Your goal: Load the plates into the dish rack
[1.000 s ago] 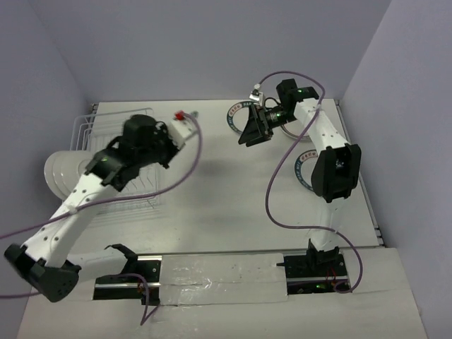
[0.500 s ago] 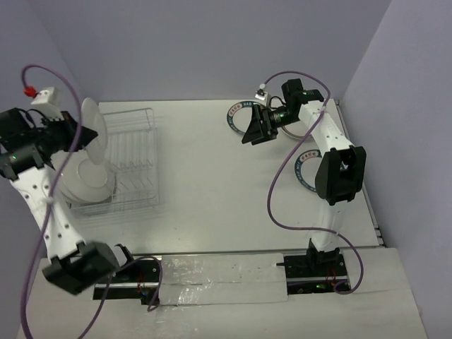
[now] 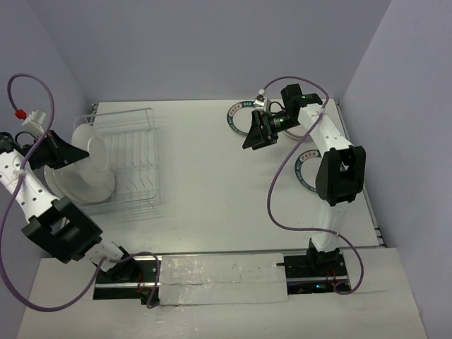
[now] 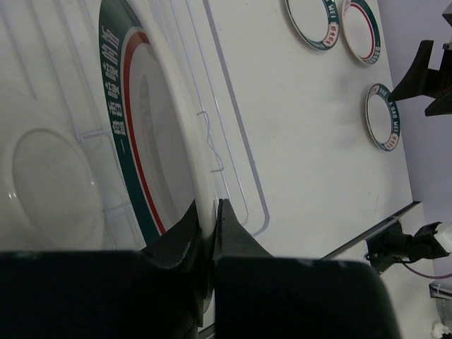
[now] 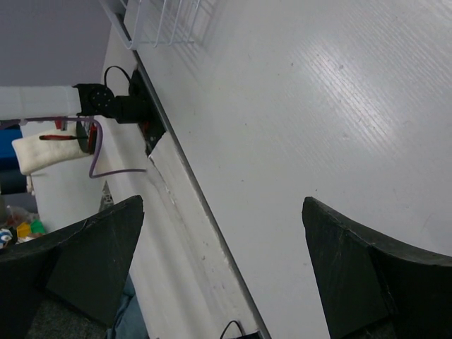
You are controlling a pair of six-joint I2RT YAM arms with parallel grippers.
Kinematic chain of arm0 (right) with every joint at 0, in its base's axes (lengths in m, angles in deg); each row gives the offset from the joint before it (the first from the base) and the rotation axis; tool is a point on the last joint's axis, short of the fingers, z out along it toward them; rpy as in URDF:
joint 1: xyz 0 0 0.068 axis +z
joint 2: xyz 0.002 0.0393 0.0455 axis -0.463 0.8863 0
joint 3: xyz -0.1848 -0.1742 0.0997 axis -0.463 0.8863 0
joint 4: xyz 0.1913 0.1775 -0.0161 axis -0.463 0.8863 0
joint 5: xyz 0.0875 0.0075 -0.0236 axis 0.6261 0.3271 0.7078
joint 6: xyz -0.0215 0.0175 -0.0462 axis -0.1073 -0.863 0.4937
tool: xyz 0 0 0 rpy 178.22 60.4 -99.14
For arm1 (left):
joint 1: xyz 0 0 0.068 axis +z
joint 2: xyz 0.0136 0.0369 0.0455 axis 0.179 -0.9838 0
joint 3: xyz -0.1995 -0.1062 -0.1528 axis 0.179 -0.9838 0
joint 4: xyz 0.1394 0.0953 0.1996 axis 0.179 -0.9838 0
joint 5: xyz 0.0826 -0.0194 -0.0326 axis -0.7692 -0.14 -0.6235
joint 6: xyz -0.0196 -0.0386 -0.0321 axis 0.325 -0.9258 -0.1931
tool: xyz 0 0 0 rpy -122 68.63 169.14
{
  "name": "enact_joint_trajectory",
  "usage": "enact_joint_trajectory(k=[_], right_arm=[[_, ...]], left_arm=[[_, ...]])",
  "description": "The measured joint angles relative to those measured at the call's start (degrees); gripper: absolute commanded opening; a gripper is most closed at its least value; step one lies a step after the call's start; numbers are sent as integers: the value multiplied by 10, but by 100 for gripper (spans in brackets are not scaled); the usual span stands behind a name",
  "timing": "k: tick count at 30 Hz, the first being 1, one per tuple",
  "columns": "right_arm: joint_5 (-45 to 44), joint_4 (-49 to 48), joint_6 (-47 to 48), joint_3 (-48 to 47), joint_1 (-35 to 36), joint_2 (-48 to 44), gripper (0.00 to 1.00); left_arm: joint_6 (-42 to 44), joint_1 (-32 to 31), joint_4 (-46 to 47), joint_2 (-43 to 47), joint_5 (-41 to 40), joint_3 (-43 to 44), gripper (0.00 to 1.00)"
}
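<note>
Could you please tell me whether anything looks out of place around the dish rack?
Yes: a white plate leans steeply over the dish rack's left edge rather than standing upright; the left gripper pinches a teal-rimmed plate.

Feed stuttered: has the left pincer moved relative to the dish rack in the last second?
Yes. The left pincer swung leftward, from over the dish rack to its left edge, shut on a plate.

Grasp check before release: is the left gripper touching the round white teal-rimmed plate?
Touching. In the left wrist view, the left gripper pinches the edge of the round white teal-rimmed plate, with no gap.
</note>
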Motion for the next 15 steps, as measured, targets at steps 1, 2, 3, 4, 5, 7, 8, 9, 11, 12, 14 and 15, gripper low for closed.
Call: enact_joint_trajectory(k=[1,2,3,4,5,7,8,9,11,12,14,15], right_arm=[[-1,0,1,0,0,0,100],[-1,0,2,0,0,0,100],[-2,0,3,0,0,0,100],[-3,0,5,1,0,0,100],[-3,0,7,1,0,0,100],[-4,0,9,1,0,0,100],[-4,0,9,1,0,0,100],[-4,0,9,1,0,0,100],[-4,0,10,1,0,0,100],[-4,0,10,1,0,0,100],[-4,0,10,1,0,0,100],[-4,0,10,1,0,0,100]], left_arm=[[3,0,0,4,0,-12,0],[3,0,1,7,-1,-21,0],[3,0,2,8,-1,-30,0],[3,0,3,9,-3,-38,0],[3,0,4,9,-4,-41,0],[3,0,12,9,-12,-56,0],[3,0,19,9,-9,-61,0],[1,0,27,11,-9,-65,0],[-2,0,42,16,-22,-78,0],[-5,0,48,17,-26,-85,0],[-9,0,59,19,-34,-99,0],[-11,0,65,19,-38,-106,1]])
